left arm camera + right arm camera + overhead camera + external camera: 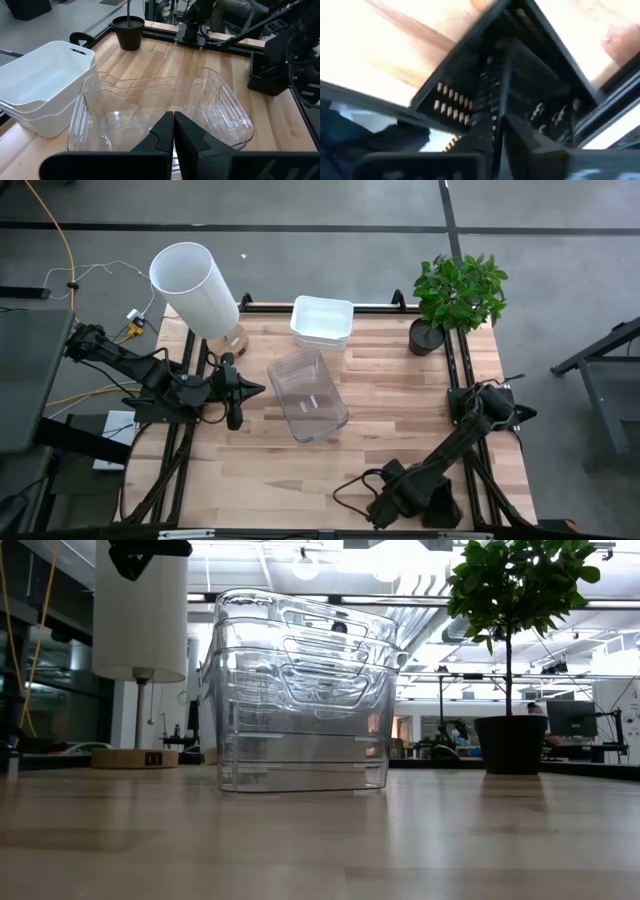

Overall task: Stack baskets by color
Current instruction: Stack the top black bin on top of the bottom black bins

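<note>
Clear bins (309,395) nested mid-table w/ white bins (322,322) stacked just behind, left gripper (240,390) pressed together beside the clear stack, right gripper (497,125) at front edge, shut on black bin (495,85)

I log colours | clear baskets (308,395) see-through, colourless | white baskets (322,321) plain opaque white | cylinder (194,286) white | plant (459,290) green, pot (426,337) black | table (400,420) pale wood grain | arms dark

White cylinder (195,288) at table's (400,420) back-left corner; potted plant (455,298) back-right
</note>
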